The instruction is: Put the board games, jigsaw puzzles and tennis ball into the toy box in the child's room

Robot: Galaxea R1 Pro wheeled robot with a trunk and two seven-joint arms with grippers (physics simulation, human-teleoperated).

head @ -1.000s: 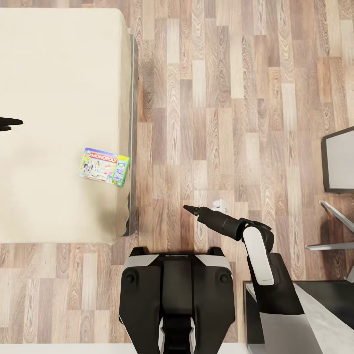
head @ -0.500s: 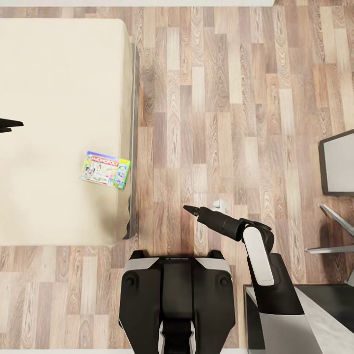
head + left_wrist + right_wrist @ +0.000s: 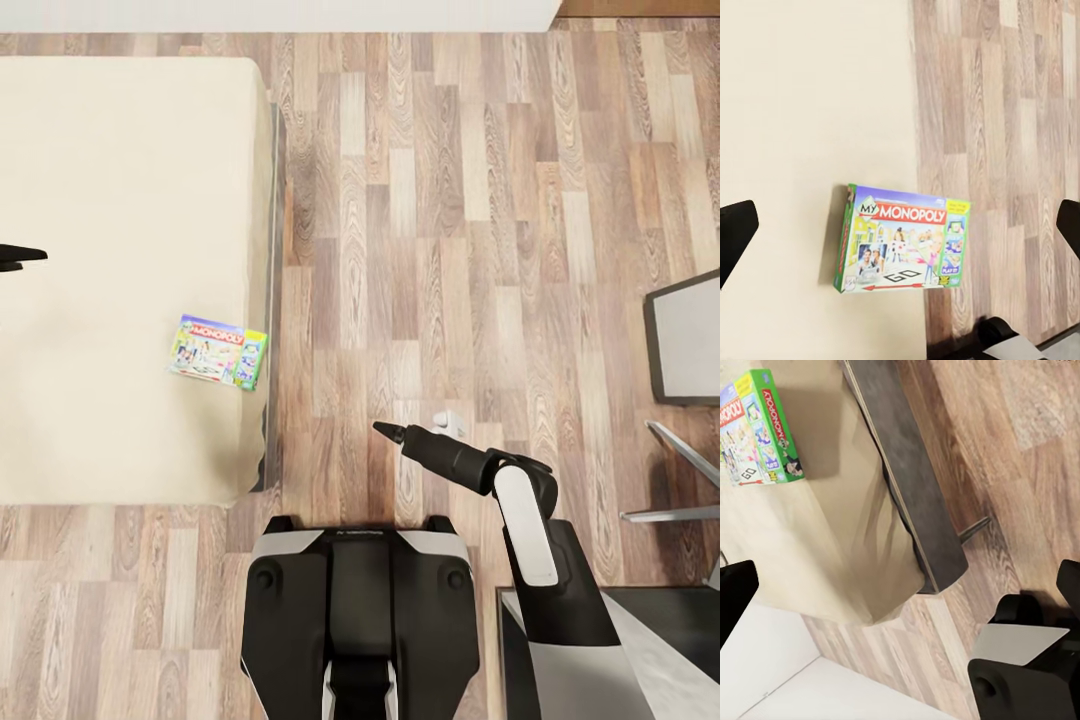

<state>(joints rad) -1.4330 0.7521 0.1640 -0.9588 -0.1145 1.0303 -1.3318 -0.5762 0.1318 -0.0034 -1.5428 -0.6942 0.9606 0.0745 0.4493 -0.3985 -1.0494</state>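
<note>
A green-and-white Monopoly board game (image 3: 218, 351) lies flat on the beige bed (image 3: 110, 200), close to the mattress edge that borders the floor. My left gripper (image 3: 18, 258) hangs over the bed at the far left of the head view. In the left wrist view the left gripper (image 3: 902, 231) is open, and the Monopoly box (image 3: 900, 240) lies below, between the fingertips (image 3: 735, 234). My right gripper (image 3: 386, 430) is over the wood floor beside the bed. It is open and empty (image 3: 900, 589), with the Monopoly box (image 3: 757, 427) off to one side. The toy box, puzzles and ball are out of view.
A corner of the table (image 3: 620, 660) shows at the lower right, beside my right arm. A dark-framed grey panel (image 3: 690, 340) and thin metal bars (image 3: 680, 470) stand at the right edge. Wood floor (image 3: 450, 200) runs between them and the bed, and a white wall strip (image 3: 280, 15) lies along the top.
The whole head view has shifted, so the camera moved. The bed and box sit slightly lower, and a white wall strip has appeared at the top. Both arms hold the same pose.
</note>
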